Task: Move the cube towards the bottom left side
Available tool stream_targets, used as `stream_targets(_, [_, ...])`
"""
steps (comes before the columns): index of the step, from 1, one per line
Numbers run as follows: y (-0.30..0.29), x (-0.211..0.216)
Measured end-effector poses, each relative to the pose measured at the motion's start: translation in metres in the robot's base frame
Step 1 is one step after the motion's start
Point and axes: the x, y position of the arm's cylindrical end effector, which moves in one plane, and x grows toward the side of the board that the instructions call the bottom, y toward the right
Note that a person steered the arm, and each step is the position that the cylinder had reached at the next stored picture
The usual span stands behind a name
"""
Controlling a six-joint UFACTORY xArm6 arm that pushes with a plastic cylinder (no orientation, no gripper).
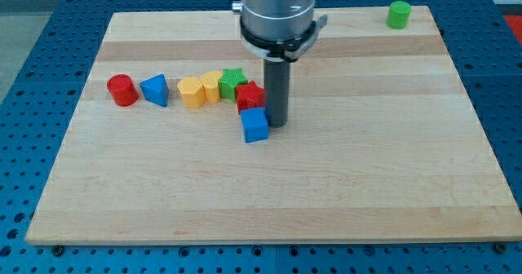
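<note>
A blue cube [254,125] lies near the middle of the wooden board [269,192]. My tip [277,125] stands right against the cube's right side, touching or nearly touching it. Just above the cube is a red star-shaped block [249,96], with a green star-shaped block [232,80] behind it. To their left lie two yellow blocks [192,92] [211,86], a blue triangular block [155,90] and a red cylinder [122,90].
A green cylinder [399,15] stands at the board's top right corner. The arm's grey body [277,13] hangs over the top middle of the board. A blue perforated table [24,46] surrounds the board.
</note>
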Motion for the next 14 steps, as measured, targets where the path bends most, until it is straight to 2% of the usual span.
stream_targets(1, [-0.025, 0.001])
stream_targets(3, [-0.072, 0.050])
stream_targets(4, [-0.101, 0.058])
stream_targets(8, [-0.137, 0.003])
stream_targets(10, [-0.201, 0.003])
stream_targets(11, [-0.207, 0.008])
stream_targets(14, [-0.207, 0.075])
